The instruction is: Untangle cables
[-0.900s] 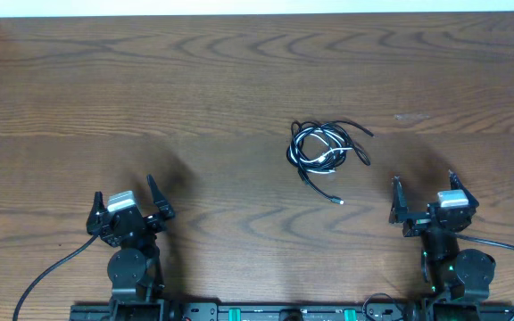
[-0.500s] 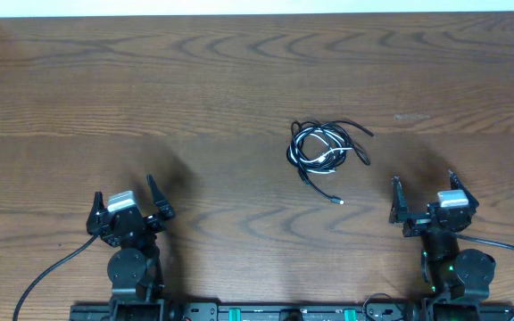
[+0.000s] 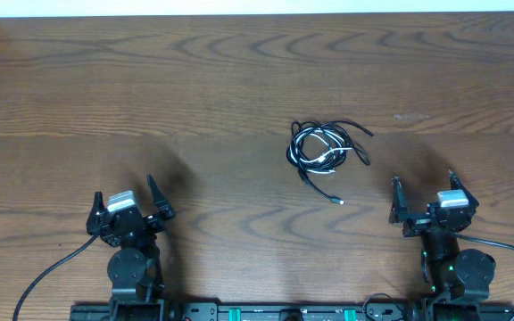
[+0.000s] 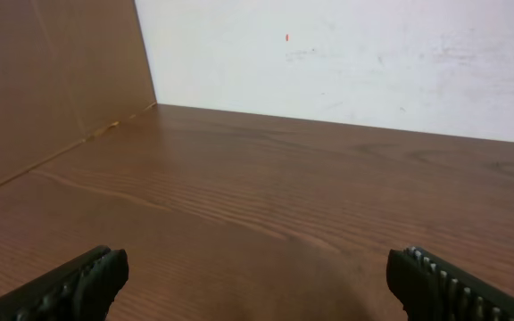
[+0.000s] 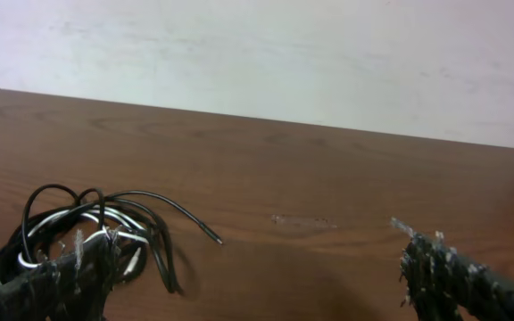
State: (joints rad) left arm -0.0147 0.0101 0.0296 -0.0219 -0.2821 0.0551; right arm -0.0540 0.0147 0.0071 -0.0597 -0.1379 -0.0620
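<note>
The cables (image 3: 322,150) lie as one small tangle of black and white cords on the wooden table, right of centre, with a black tail ending in a plug (image 3: 336,200) toward the front. In the right wrist view the tangle (image 5: 87,227) lies ahead to the left, partly behind the left finger. My right gripper (image 3: 423,198) is open and empty, near the front edge, to the right of and nearer than the tangle; it also shows in its own view (image 5: 257,281). My left gripper (image 3: 125,201) is open and empty at the front left, far from the cables, and shows in its wrist view (image 4: 252,276).
The wooden table (image 3: 194,98) ends at a white wall at the back (image 4: 346,53). A brown side panel (image 4: 43,80) stands along the table's left edge. A faint scuff mark (image 5: 303,220) is on the wood right of the tangle.
</note>
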